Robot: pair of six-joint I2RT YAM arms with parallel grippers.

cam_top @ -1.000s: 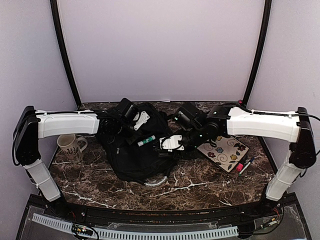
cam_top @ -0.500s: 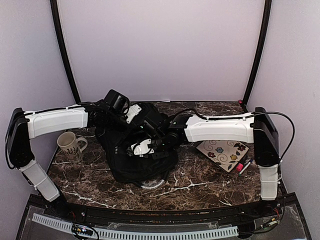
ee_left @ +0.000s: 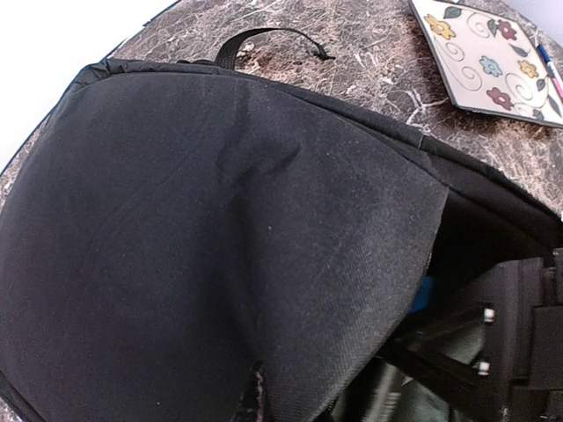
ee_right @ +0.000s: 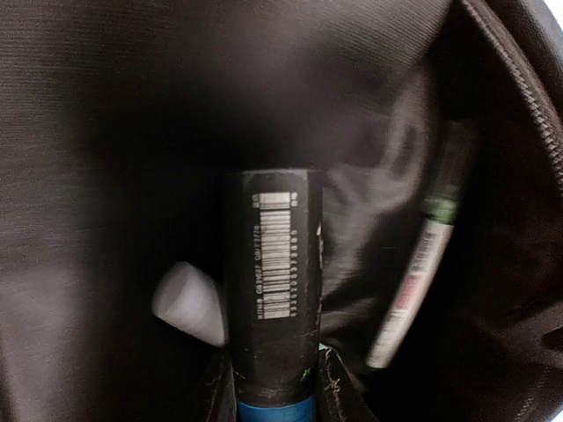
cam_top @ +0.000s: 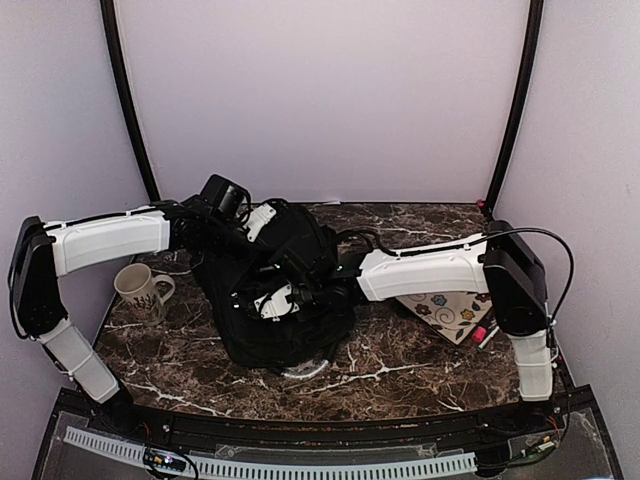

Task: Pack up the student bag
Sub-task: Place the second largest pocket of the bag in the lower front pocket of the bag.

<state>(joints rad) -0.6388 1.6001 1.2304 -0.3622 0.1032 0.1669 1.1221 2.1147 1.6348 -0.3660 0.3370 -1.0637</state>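
1. Marble table point(cam_top: 400, 372): it carries everything here.
2. Student bag point(cam_top: 290, 338): lies left of centre with its mouth gaping open.
3. Left gripper point(cam_top: 256, 218): sits at the bag's far edge by the raised flap. Fabric hides the jaws, so I cannot tell its grip.
4. Right gripper point(ee_right: 274, 391): is inside the bag, clamped on a black marker point(ee_right: 273, 264).
5. Flowered plate point(cam_top: 455, 305): lies to the right of the bag.
6. Mug point(cam_top: 138, 290): stands to the left of the bag.
7. Marker label: a barcode whose digits are too blurred to read.
8. Green-capped pen point(ee_right: 422, 272): lies just to the marker's right.
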